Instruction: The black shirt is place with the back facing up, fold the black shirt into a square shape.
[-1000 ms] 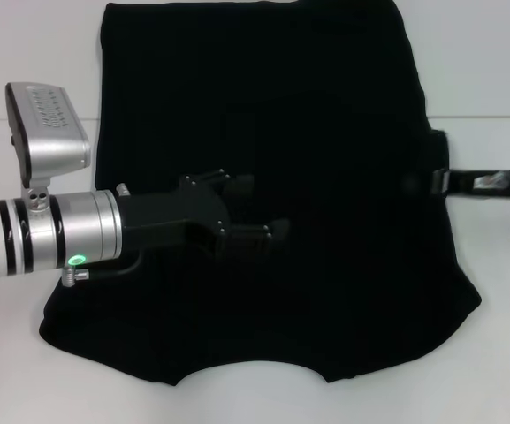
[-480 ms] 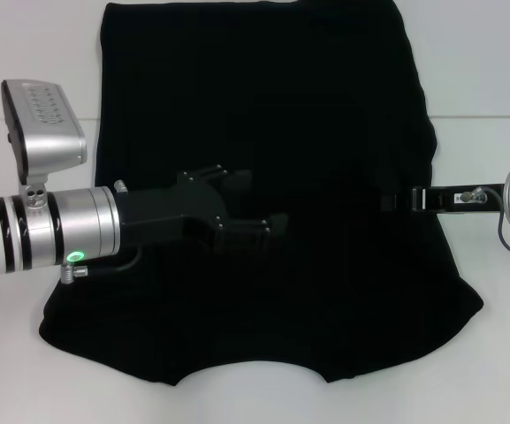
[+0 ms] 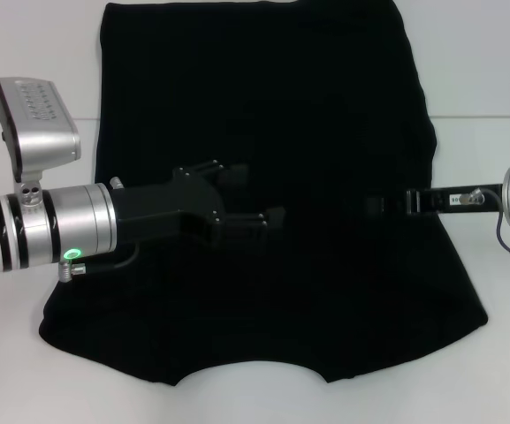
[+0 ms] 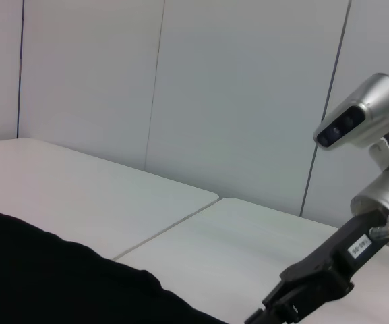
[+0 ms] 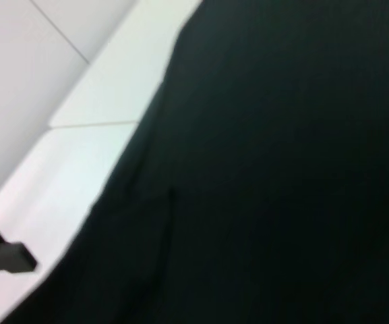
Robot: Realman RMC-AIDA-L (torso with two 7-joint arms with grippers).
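While the black shirt (image 3: 263,115) lies lengthwise beneath both, the left gripper (image 3: 259,199), fingers spread, hovers mid-cloth; right gripper (image 3: 378,207), fingers indiscernible.

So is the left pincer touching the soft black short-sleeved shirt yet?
Cannot tell. In the head view the left pincer lies over the black shirt, black on black, so no gap or contact shows.
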